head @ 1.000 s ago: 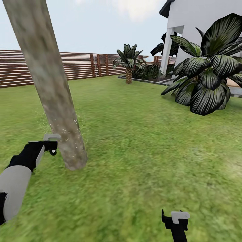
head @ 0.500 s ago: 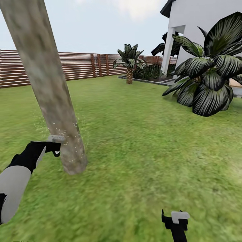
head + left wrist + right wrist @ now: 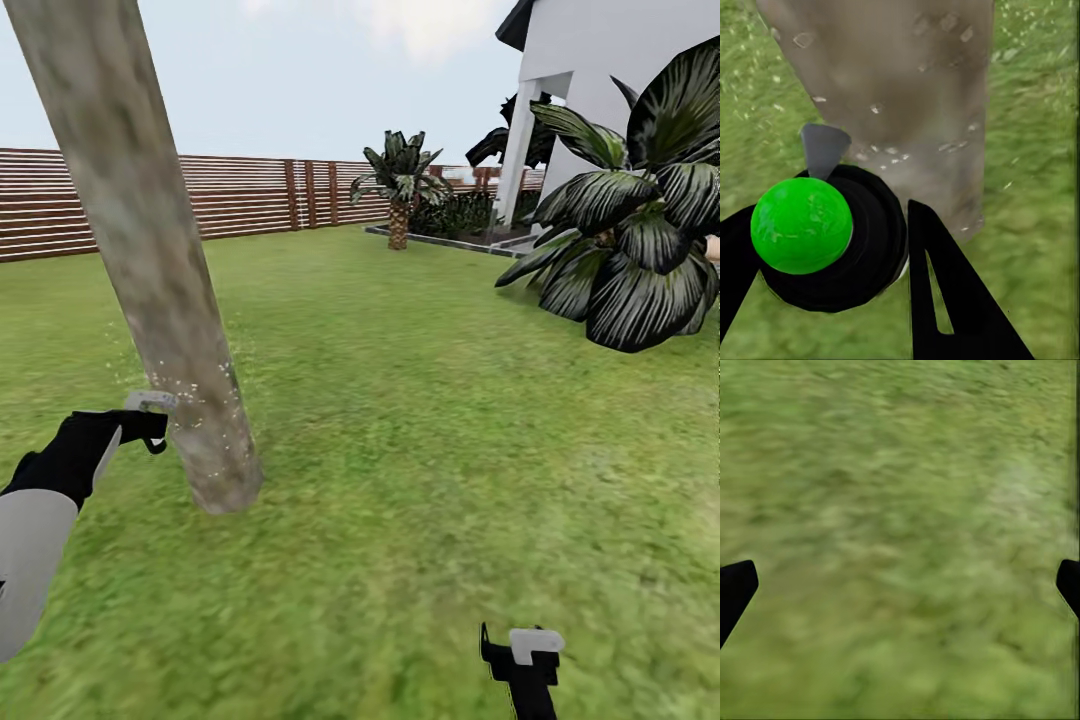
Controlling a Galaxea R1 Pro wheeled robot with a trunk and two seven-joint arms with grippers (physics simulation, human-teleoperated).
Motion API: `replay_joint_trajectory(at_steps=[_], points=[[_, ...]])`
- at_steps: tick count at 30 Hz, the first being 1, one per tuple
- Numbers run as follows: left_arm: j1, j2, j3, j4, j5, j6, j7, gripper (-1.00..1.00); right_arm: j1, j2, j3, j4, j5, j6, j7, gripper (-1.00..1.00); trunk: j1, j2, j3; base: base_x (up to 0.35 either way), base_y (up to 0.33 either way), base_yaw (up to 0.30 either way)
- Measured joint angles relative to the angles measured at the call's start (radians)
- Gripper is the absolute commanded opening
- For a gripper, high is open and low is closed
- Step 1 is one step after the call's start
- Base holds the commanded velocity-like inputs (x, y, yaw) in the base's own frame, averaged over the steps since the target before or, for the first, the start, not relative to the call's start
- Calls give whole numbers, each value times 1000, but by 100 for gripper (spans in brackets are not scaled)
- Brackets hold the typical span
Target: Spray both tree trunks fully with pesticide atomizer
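Pale grey-brown bark is filling the left of the head view, where the tree trunk (image 3: 150,260) is leaning across the lawn (image 3: 420,420), with tiny whitish pesticide specks (image 3: 205,400) scattering over its lower part. The left gripper (image 3: 150,425) is reaching in just beside that speckled stretch, low on the trunk. A brown slat fence (image 3: 250,195) is running behind, with a small palm (image 3: 400,185) and a white house (image 3: 610,70) farther off, and a big striped-leaf plant (image 3: 640,230) is spreading at the right. The right gripper (image 3: 525,660) is hanging over bare grass, well apart from the trunk.

From the left wrist camera, the black fingers (image 3: 945,292) are clasping the pesticide atomizer (image 3: 832,232), a round black body with a bright green ball on it, its grey nozzle pointing at the trunk (image 3: 900,97) close ahead.

From the right wrist camera, two dark fingertips (image 3: 735,589) are standing far apart at the frame's edges, grasping nothing, over grass (image 3: 900,525).
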Motion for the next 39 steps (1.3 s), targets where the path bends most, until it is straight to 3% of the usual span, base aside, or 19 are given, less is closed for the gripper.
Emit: replay_joint_trajectory(at_steps=[16, 29, 39], points=[[2, 0, 2, -6, -2, 1, 2, -100, 0, 0, 0, 0, 0, 0, 0, 100, 0, 0, 0, 0, -273, 6], [17, -1, 6, 10, 1, -2, 11, -100, 0, 1, 0, 0, 0, 0, 0, 100, 0, 0, 0, 7, -273, 249], [16, -21, 9, 90, -2, -4, 13, -100, 0, 1, 0, -1, 0, 0, 0, 100, 0, 0, 0, 99, -273, 23]])
